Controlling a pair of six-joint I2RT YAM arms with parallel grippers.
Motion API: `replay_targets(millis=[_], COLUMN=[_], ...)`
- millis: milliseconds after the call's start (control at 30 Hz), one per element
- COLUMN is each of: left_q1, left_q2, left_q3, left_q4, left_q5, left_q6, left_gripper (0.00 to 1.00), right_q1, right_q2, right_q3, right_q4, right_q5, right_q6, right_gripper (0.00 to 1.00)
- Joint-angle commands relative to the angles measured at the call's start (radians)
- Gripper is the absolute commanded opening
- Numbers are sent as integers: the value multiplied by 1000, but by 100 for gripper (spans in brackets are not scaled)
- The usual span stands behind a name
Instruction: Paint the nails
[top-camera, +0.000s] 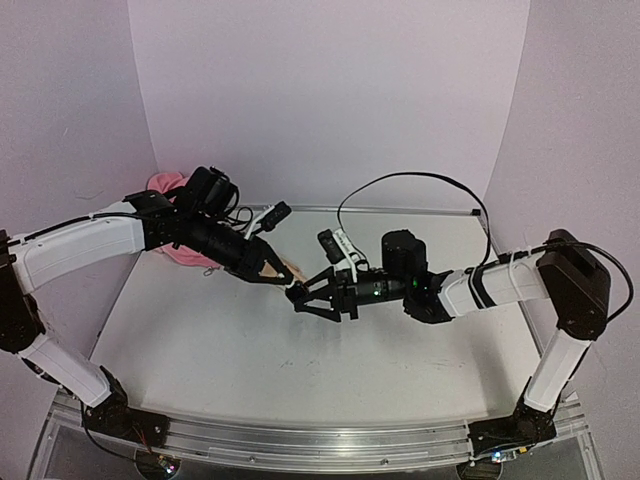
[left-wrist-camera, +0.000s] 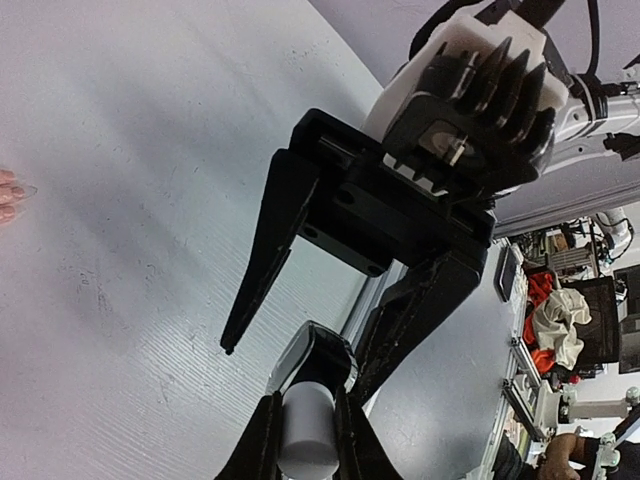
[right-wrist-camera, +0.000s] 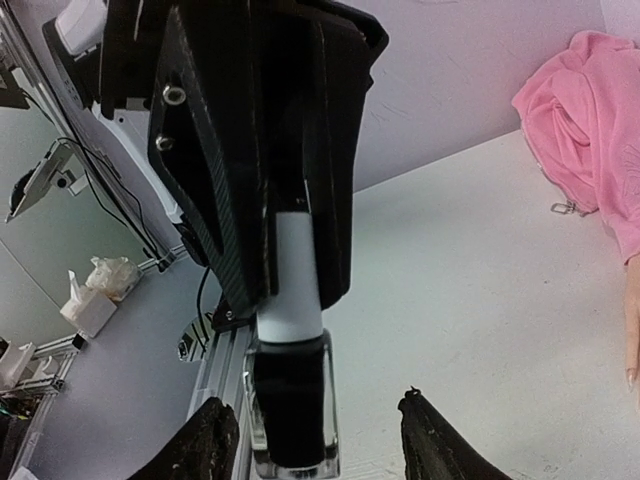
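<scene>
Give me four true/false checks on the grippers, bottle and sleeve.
1. The left gripper is clamped on the white cap of the bottle. True.
2. The right gripper is shut on the bottle. False: its fingers stand apart on either side of the bottle, not touching it.
3. The cap is off the bottle. False: it sits on the bottle.
4. The pink sleeve lies at the far left of the table. True.

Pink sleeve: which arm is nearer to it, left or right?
Left. The left arm crosses over the pink sleeve at the back left. The right arm comes in from the right; the right gripper sits at the bottle, short of the sleeve.
</scene>
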Motion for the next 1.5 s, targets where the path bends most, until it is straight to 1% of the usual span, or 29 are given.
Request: replay_targets(millis=[0,67,267,400,467,567,600,633,667,700,733,767,800,833,867,1000,1067,1100,1167,1233,1300,1367,1467], left_q1=[1,1,1,2,1,1,1,1,1,1,1,1,-1,-3,-5,-5,-5,-6,-5,-5,-4,-3,-2], left_q2=[-39,-37,-30,-23,-19,-7,-1,8,18,34,45,50,49,47,44,5,-26,-50,-93,-148,-211,-275,-343], left_q3=[8,7,8,8,9,22,33,50,63,76,84,85,79,72,65,43,18,4,-31,-82,-145,-209,-280], left_q4=[21,21,21,20,16,-11,-30,-56,-87,-116,-133,-138,-132,-109,-81,37,92,118,168,235,312,399,496], left_q5=[49,51,57,59,51,-7,-55,-149,-234,-323,-375,-411,-436,-444,-446,-425,-383,-366,-341,-325,-316,-313,-275], left_q6=[30,33,40,40,37,18,-2,-28,-77,-132,-180,-235,-292,-335,-361,-398,-383,-371,-344,-310,-282,-260,-235], left_gripper=[0,0,0,0,0,0,0,0,0,0,0,0,0,0,0,0,1,6,25,42,59,74,82], right_q1=[18,24,30,32,32,33,37,50,76,121,182,220,243,255,259,259,259,258,258,247,219,166,87], right_q2=[13,18,32,36,34,27,19,8,-5,-15,-14,-2,14,33,44,40,18,4,-29,-73,-126,-163,-200], right_q3=[60,64,74,78,78,79,79,82,91,98,104,111,118,126,131,130,123,118,102,77,44,26,3], right_q4=[123,135,154,158,155,115,82,36,-30,-84,-104,-103,-86,-64,-41,22,34,36,37,35,34,19,14], right_q5=[-73,-74,-72,-57,-32,72,148,275,474,721,975,1177,1322,1397,1428,1342,1258,1201,1106,1003,894,734,498], right_q6=[26,29,34,28,22,-5,-23,-54,-100,-138,-183,-219,-250,-275,-290,-290,-289,-293,-295,-282,-238,-163,-51], right_gripper=[50,45,24,13,1,0,0,0,0,0,0,0,0,0,0,0,0,0,0,0,0,0,0])
